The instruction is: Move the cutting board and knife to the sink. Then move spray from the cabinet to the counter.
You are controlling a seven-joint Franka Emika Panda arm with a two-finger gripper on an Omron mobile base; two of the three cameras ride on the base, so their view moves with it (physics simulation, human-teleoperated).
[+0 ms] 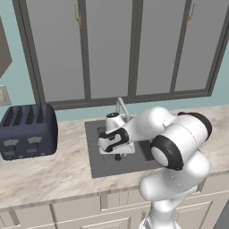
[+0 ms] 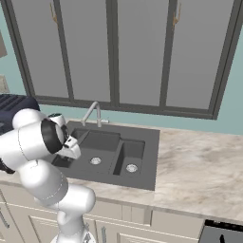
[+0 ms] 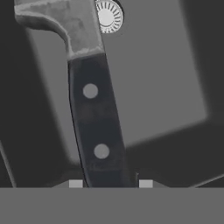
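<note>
Gripper (image 3: 110, 183) is over the large basin of the sink (image 2: 142, 142), jaws narrowed on the black handle of the knife (image 3: 94, 118), one fingertip on each side of it. Blade points away from the hand, heel near the basin drain (image 3: 108, 16). Looks like the knife hangs clear of the basin floor, hard to confirm. Faucet (image 2: 93, 113) stands at the sink's back edge. Counter (image 2: 199, 161) runs both sides; dark toaster (image 1: 27, 130) near its left end.
</note>
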